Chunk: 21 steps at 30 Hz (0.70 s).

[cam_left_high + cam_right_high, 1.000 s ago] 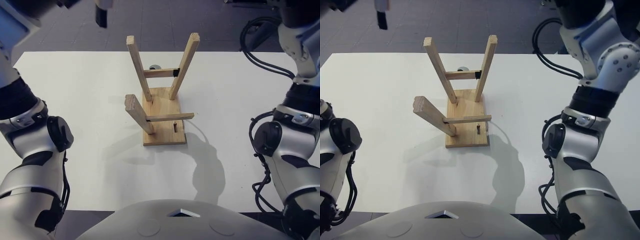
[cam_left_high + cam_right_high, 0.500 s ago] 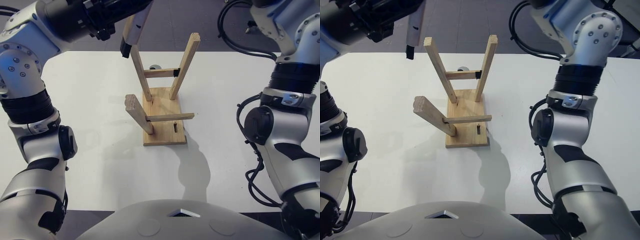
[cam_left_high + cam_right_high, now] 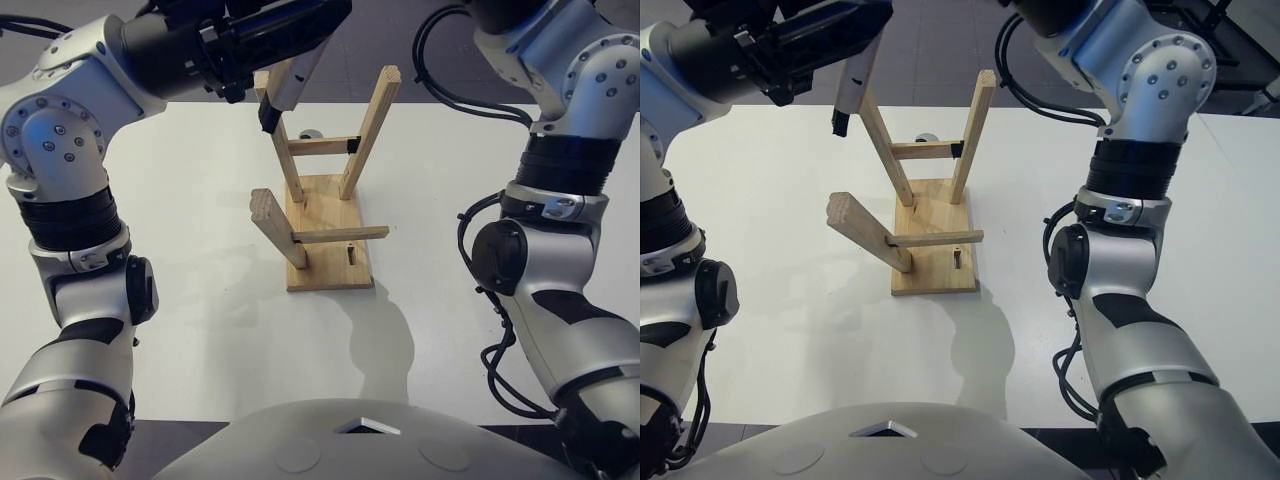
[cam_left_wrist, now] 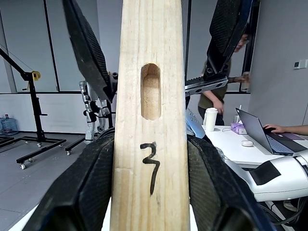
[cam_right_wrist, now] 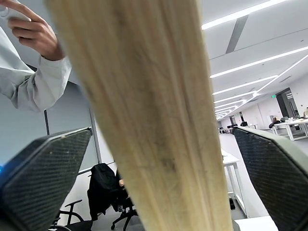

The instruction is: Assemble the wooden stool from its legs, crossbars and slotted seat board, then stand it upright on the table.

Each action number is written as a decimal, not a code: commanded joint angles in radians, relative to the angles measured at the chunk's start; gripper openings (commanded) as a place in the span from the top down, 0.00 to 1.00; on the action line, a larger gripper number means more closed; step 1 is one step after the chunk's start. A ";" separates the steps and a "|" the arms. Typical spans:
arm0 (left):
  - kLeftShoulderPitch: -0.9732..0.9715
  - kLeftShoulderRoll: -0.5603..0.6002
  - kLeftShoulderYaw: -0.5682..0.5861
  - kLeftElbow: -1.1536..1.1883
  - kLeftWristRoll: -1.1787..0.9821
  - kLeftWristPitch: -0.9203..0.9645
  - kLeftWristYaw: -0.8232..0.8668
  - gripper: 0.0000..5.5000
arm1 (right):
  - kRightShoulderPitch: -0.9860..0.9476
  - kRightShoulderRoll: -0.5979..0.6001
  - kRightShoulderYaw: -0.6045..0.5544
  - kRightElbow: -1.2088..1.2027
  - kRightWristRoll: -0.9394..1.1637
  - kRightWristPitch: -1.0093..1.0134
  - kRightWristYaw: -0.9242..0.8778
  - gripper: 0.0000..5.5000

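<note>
The stool lies upside down mid-table: a seat board (image 3: 335, 275) with three legs (image 3: 368, 125) pointing up and two crossbars (image 3: 320, 146) between them. One slot (image 3: 352, 255) at the board's near right corner holds nothing. My left gripper (image 3: 270, 112) hangs above the rear left leg (image 3: 285, 160), shut on a loose wooden leg (image 4: 151, 159) with an oval slot and a hand-drawn 3. High up, my right gripper (image 5: 161, 159) is shut on a pale wooden bar (image 5: 159, 106) running between its pads (image 5: 48, 178).
The white table (image 3: 180, 300) has free room on all sides of the stool. A small grey object (image 3: 311, 132) lies just behind it. Beyond the far table edge is dark floor. My right forearm (image 3: 560, 150) stands over the table's right side.
My left arm has swung in from the upper left, so its gripper now hangs over the rear left leg. The right arm has shifted inward. The stool has not moved.
</note>
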 commanded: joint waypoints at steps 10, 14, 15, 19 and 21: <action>0.004 -0.006 -0.016 -0.026 -0.003 -0.014 0.007 0.63 | 0.006 0.028 -0.011 -0.001 -0.026 0.009 -0.028 0.24; 0.003 0.002 -0.009 -0.022 -0.003 -0.014 0.003 0.63 | 0.014 0.025 -0.009 -0.006 -0.026 0.015 -0.023 0.35; 0.001 0.003 -0.008 -0.019 -0.003 -0.014 0.003 0.63 | 0.016 0.024 -0.009 -0.007 -0.027 0.016 -0.021 0.38; 0.002 0.002 -0.012 -0.024 -0.007 -0.008 0.001 0.63 | 0.020 0.021 -0.007 -0.015 -0.026 0.023 -0.011 0.52; 0.004 0.005 -0.014 -0.025 -0.010 -0.003 0.000 0.63 | 0.021 0.018 -0.008 -0.018 -0.028 0.025 -0.008 0.55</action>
